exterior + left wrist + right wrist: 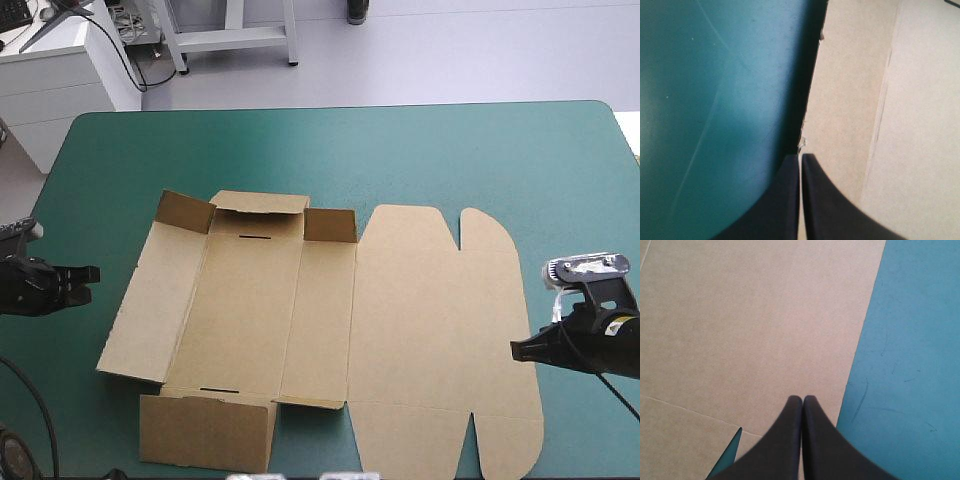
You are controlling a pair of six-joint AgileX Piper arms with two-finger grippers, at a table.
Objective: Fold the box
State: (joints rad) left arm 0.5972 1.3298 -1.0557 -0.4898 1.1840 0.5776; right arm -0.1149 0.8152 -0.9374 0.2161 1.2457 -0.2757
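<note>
The left gripper (pixel 801 157) is pressing its two black fingers together into a point, with only a hairline showing between them and nothing gripped. In its own wrist view the tips are sitting right at the ragged left edge of the box (pixel 400 320), while from above it is hanging just beside that edge, over the bare teal-green cover (pixel 400 150). The right gripper (pixel 802 398) is likewise clenched on nothing, its tips pointing in over the box's right edge, above the broad lid panel (pixel 440 300); they are not touching the board. The brown box is lying opened out across the middle of the table, closer to the near edge than the far one, and mostly flat. Along its far left end three short flaps (pixel 258 203) are standing up, and the long left wall (pixel 150 300) is lifting a little, casting a dark shadow on the cover. A near flap (pixel 205 432) is lying out toward the table's near edge. The way from each gripper to the board is lying open. Wide bare cover is stretching along the far side, with narrower strips at the left and right ends.
</note>
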